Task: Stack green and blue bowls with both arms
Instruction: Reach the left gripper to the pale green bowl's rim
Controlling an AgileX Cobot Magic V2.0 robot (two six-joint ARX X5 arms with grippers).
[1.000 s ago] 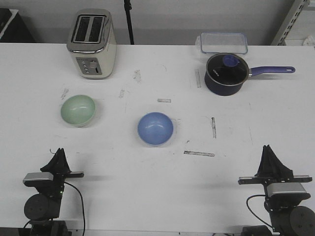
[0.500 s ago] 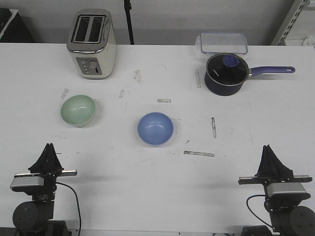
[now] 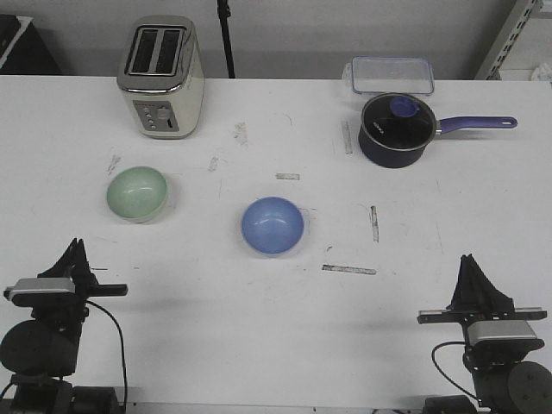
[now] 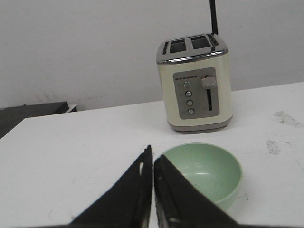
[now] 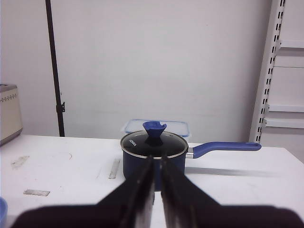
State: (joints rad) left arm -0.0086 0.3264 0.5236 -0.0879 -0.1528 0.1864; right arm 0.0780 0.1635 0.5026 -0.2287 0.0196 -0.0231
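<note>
Sitting at the left of the front view, the green bowl (image 3: 137, 193) rests on the white table (image 3: 276, 328) below the toaster (image 3: 161, 76); the blue bowl (image 3: 272, 226) lies near centre, well apart from it; the left gripper (image 3: 76, 251) at lower left has its fingers pressed together, holding nothing; the right gripper (image 3: 470, 261) at lower right is likewise closed and empty; a navy saucepan (image 3: 396, 129) stands upper right.
</note>
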